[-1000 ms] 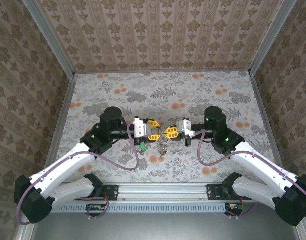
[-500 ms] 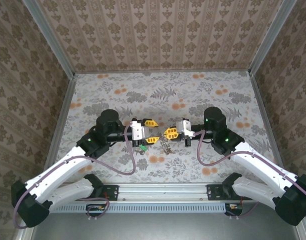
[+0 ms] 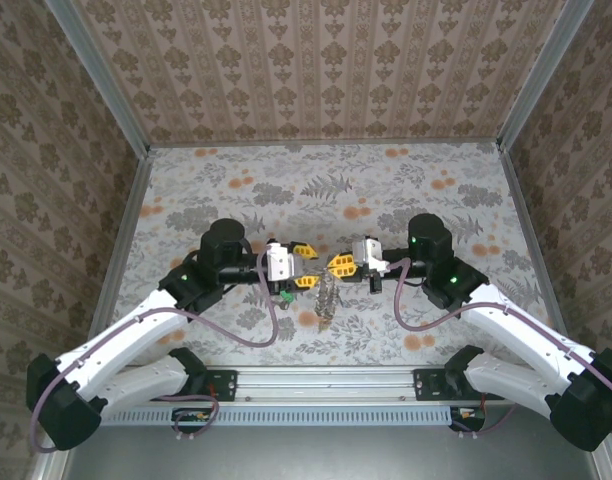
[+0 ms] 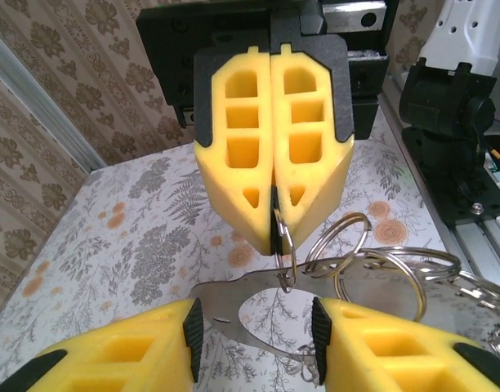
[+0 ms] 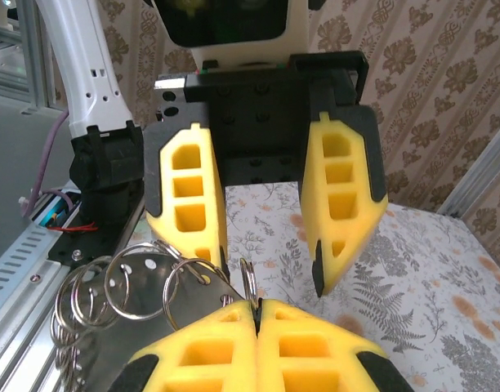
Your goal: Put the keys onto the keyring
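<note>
The patterned bench [image 3: 386, 180] lies between papered walls, its near edge covered by the rail and arm bases. The left arm [image 3: 136, 330] and right arm [image 3: 506, 320] reach in and meet nose to nose at the middle. The left gripper [image 3: 307, 265] sits at 9 o'clock of the right gripper [image 3: 338, 265], and the two are just apart. In the right wrist view the left gripper's jaws stand apart, with patterned bench showing through the gap. In the left wrist view a flat metal plate [image 4: 225, 296] lies across that gap, one end near the left fingertip and the rest running on past the right one. Whether either pad touches it cannot be told, since the left gripper's own fingers are cut off by the bottom edge. The right gripper is pressed together, pinching a small ring [image 4: 284, 245] at its very tips, and the ring's upper arc is hidden between the pads. The keyring [image 3: 326, 297] hangs from there at 6 o'clock, a greyish bunch too small from above to sort out. Up close it is several overlapping split rings [image 5: 144, 278] joined to the plate. Its far part runs out at 3 o'clock of the left wrist view and at 7 o'clock of the right wrist view. A small green thing [image 3: 286, 296] lies at 7 o'clock of the left gripper, too tiny to tell what it is.
</note>
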